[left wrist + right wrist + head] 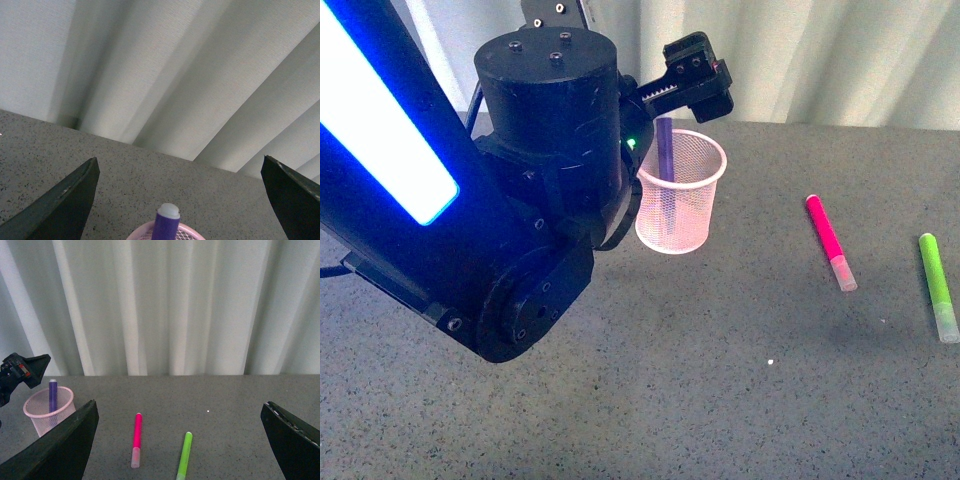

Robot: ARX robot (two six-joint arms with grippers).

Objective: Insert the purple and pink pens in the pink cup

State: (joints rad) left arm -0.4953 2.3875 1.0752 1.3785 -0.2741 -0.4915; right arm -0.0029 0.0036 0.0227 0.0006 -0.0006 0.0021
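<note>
Soft, even light, faint shadows; a blue-white light strip (380,130) glares.

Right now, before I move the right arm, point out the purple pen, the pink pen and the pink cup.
purple pen (665,150), front view, on its barrel showing in the cup's mouth.
pink pen (825,232), front view, mid-barrel, lying on the table.
pink cup (698,212), front view, on its mesh wall.

A green marker (938,287) lies flat on the right side of the grey speckled tabletop (720,400). Its paler capped end points toward the near edge, and nothing touches it. A tiny white speck (771,362) sits on the bare surface nearer the middle, well apart from the marker. Behind the far edge of the tabletop hangs a pale pleated curtain (165,305), falling in vertical folds.
</note>
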